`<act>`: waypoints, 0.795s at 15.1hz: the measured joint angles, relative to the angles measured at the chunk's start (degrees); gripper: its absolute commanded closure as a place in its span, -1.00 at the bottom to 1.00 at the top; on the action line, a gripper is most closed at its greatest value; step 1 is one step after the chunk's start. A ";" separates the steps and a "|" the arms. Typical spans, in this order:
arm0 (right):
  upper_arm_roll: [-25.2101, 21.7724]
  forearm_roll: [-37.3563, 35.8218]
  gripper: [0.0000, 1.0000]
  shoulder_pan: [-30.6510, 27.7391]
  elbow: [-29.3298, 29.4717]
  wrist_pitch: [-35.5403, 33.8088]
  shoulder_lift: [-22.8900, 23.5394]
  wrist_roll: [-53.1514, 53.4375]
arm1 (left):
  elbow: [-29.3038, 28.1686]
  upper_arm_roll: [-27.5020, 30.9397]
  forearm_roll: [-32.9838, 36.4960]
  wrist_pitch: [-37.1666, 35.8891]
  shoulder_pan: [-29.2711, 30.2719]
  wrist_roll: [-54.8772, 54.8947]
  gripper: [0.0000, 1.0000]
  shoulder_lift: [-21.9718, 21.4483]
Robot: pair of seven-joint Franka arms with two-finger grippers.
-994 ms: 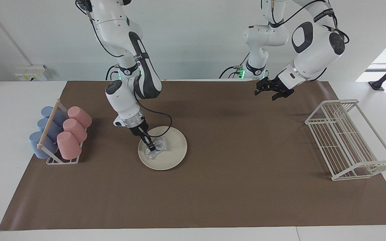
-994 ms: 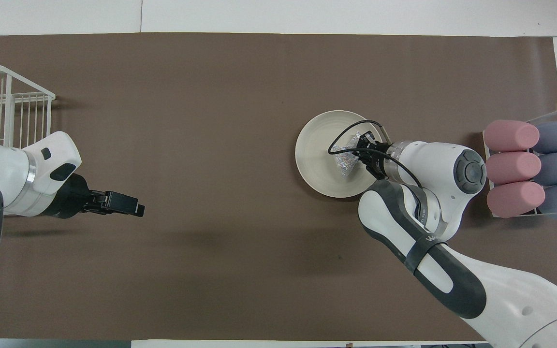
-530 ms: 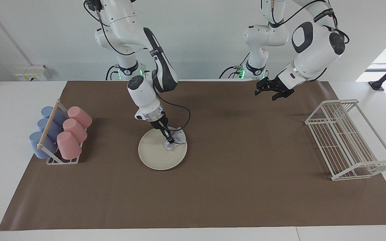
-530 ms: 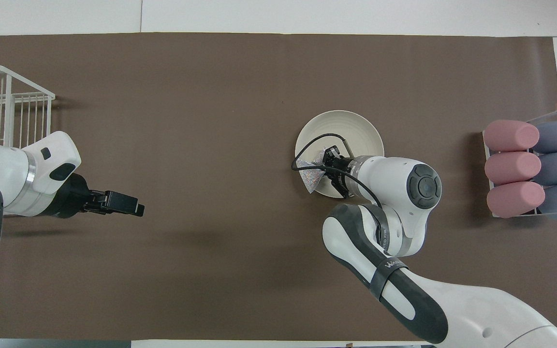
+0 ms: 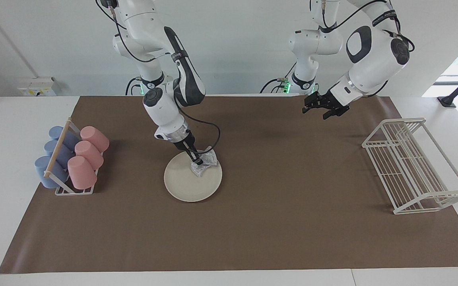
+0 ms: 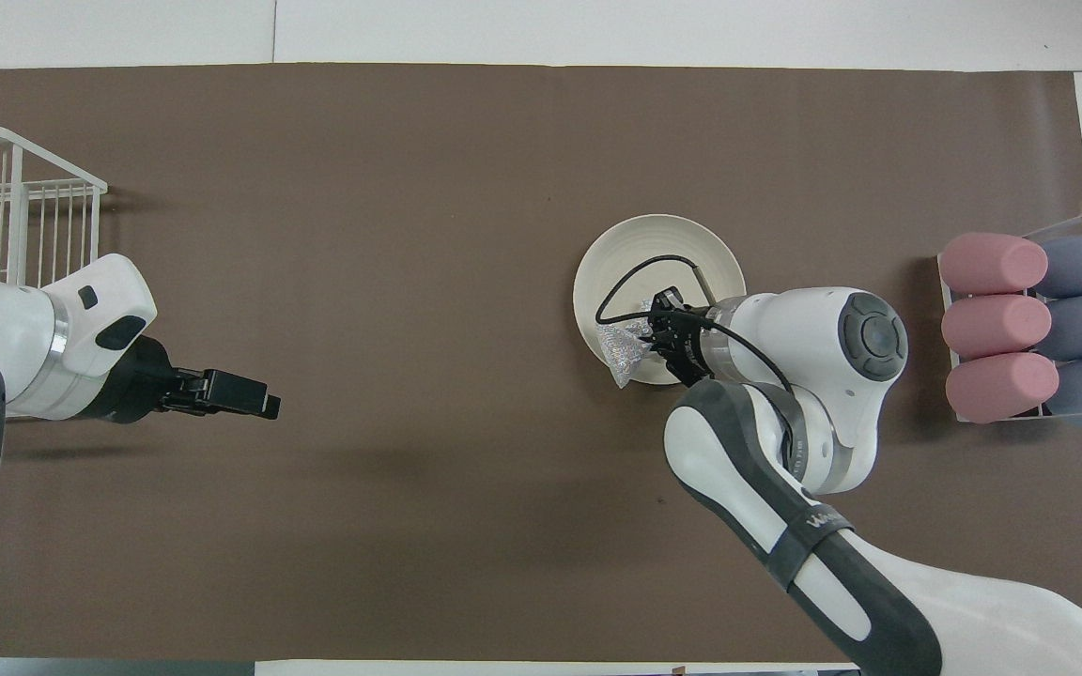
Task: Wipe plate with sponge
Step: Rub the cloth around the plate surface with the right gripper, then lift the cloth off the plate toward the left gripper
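Observation:
The cream-white plate (image 5: 183, 184) (image 6: 658, 244) lies on the brown mat, toward the right arm's end of the table. The silvery, glittery sponge (image 5: 206, 164) (image 6: 623, 345) rests on the plate, at the part of the rim nearer to the robots and toward the left arm's end. My right gripper (image 5: 198, 162) (image 6: 651, 330) is shut on the sponge and presses it down onto the plate. My left gripper (image 5: 317, 113) (image 6: 264, 406) waits open and holds nothing, raised over the mat near the robots' edge.
A rack of pink and blue cups (image 5: 72, 159) (image 6: 1029, 324) lying on their sides stands at the right arm's end. A white wire rack (image 5: 412, 167) (image 6: 15, 207) stands at the left arm's end. The right arm's black cable loops over the plate.
The right gripper dragged the sponge across the plate toward the left arm's end, then slightly back and nearer to the robots. The left arm has not moved.

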 measured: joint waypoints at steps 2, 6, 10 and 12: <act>-0.09 -4.41 1.00 -3.04 1.36 -8.88 -4.60 0.72 | 0.00 0.06 -2.64 0.02 0.49 -1.03 -1.00 0.00; -0.08 -12.90 1.00 -4.97 7.10 -24.32 -12.06 10.90 | 0.00 0.05 -13.50 0.03 0.92 -3.82 -1.00 0.02; 0.52 -14.33 1.00 -4.31 14.08 -36.99 -15.44 19.56 | -0.21 0.03 -25.79 0.28 0.92 -6.21 -1.00 0.17; 0.86 -15.77 1.00 -2.64 18.04 -42.08 -16.05 25.98 | -0.76 -0.05 -32.34 0.76 0.91 -6.84 -1.00 0.34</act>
